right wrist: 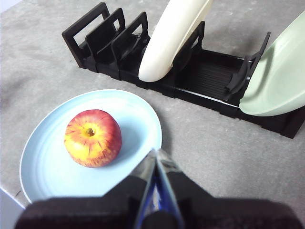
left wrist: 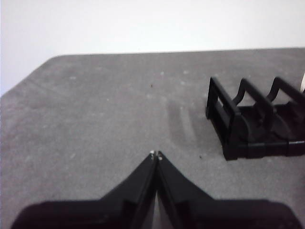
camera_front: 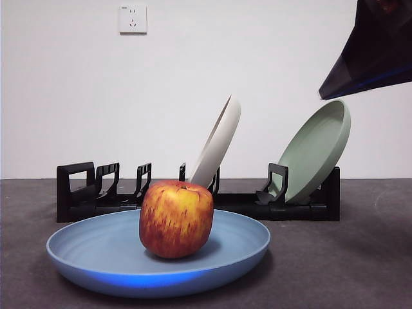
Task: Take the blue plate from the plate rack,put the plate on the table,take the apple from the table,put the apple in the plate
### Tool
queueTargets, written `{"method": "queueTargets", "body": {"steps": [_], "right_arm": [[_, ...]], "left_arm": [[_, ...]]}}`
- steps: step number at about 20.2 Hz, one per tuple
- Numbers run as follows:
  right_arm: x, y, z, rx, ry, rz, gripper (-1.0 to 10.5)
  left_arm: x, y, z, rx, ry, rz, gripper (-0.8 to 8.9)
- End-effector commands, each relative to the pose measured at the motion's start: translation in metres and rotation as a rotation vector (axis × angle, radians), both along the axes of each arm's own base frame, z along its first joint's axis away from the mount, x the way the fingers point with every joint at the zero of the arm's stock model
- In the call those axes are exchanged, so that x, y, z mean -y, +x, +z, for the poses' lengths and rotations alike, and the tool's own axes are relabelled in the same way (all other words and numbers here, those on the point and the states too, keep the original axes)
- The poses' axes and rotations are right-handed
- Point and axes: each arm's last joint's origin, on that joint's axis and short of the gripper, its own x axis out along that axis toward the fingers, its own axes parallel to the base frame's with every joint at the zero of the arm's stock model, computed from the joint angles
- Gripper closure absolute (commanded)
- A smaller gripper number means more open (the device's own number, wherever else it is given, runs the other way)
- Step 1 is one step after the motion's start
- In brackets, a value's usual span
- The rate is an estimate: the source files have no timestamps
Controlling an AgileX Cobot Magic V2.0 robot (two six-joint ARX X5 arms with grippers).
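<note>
Now apple (camera_front: 176, 219) on blue plate (camera_front: 96, 248), ungripped.

A cream-white plate (camera_front: 217, 145) leans upright at twelve o'clock, a sage-green plate (camera_front: 315, 150) tilts at two, and a wall socket (camera_front: 132, 18) sits at eleven.

We saw two black hands, each built from two wedge-shaped jaws tapering to a point. The left hand (left wrist: 156, 155) was matte black with small pale specks at its tips. The right hand (right wrist: 156, 155) showed glossy inner faces with a blue streak between the jaws. A dark arm housing (camera_front: 373, 51) carried a thin blue edge line
</note>
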Motion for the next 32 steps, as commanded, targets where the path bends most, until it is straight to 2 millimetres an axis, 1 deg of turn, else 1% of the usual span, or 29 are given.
{"method": "queueTargets", "body": {"steps": [1,3,22,23,25,27,30,32], "right_arm": [[0.0,0.0,-0.001,-0.001,0.009,-0.009,9.5],[0.0,0.0,-0.001,-0.001,0.009,-0.009,9.5],[0.001,-0.001,-0.001,-0.001,-0.005,-0.003,9.5],[0.005,-0.002,0.0,0.028,-0.036,-0.002,9.5],[0.016,-0.002,0.004,0.089,-0.084,-0.053,9.5],[0.03,0.0,0.01,0.127,-0.066,-0.121,9.5],[0.062,-0.005,0.019,0.205,-0.015,-0.237,9.5],[0.079,-0.012,0.017,0.27,-0.031,-0.325,9.5]], "left_arm": [[0.0,0.001,-0.008,-0.013,0.008,0.003,8.16],[0.0,0.002,-0.012,-0.02,0.0,0.001,8.16],[0.0,0.002,-0.012,-0.017,-0.003,-0.018,8.16],[0.0,0.002,-0.012,-0.017,-0.004,-0.018,8.16],[0.0,0.002,-0.012,-0.017,-0.003,-0.017,8.16],[0.0,0.002,-0.012,-0.017,-0.003,-0.018,8.16],[0.0,0.002,-0.012,-0.017,-0.003,-0.018,8.16],[0.0,0.002,-0.012,-0.017,-0.003,-0.017,8.16]]}}
